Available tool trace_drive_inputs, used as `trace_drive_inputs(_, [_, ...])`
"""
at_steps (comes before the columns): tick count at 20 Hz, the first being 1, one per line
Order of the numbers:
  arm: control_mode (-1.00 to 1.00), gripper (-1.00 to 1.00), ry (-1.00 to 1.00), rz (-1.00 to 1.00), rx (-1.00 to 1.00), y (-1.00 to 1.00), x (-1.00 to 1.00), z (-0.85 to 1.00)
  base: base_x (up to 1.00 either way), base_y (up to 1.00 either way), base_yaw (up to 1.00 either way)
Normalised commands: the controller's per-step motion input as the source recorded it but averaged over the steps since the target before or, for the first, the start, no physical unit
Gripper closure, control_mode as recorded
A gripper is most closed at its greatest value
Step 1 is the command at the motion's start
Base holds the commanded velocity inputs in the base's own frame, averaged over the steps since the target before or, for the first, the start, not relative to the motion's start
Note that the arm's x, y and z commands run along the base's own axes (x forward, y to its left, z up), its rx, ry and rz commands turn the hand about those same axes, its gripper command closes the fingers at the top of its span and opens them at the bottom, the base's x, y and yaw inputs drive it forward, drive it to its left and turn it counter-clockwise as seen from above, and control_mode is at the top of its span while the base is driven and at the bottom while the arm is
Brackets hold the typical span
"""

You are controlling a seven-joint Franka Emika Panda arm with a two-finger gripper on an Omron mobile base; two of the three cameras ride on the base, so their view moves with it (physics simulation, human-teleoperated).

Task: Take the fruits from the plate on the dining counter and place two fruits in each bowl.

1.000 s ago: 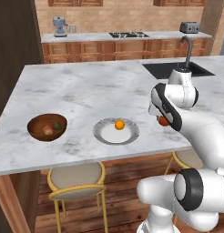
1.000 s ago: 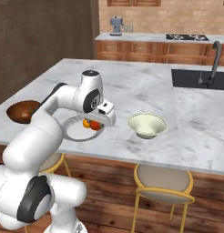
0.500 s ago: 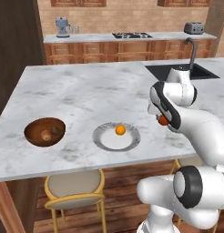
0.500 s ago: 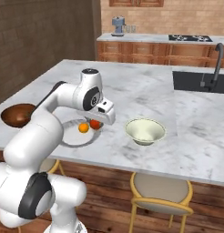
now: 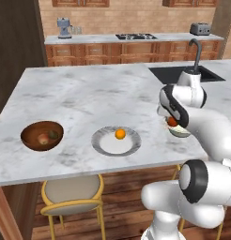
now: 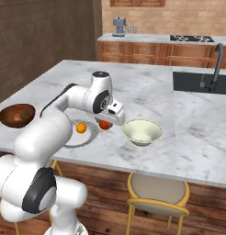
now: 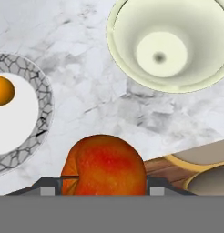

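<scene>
In the left base view, the tool [image 5: 172, 123] grips a reddish-peach round fruit [image 5: 172, 121] above the white-grey marble counter [image 5: 84, 101], while the dark brown wooden bowl [image 5: 42, 136] at 9 o'clock already holds two fruits. In the right base view, a bright orange fruit [image 6: 81, 128] sits on the grey-rimmed round plate [image 6: 80, 139], just at 9 o'clock of the held fruit. In the hand view, the pale cream-green bowl [image 7: 170, 43] lies at 1 o'clock, so the carry should probably stay level until the fruit is centred over it.
</scene>
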Motion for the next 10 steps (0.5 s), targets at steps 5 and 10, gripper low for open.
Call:
trace_drive_inputs(5, [-1.00,1.00,0.00,0.00,0.00,-0.83,0.95,-0.16,0.00,0.00,0.00])
trace_drive_inputs(10, [-1.00,1.00,0.00,0.00,0.00,-0.71,0.68,-0.54,0.00,0.00,0.00])
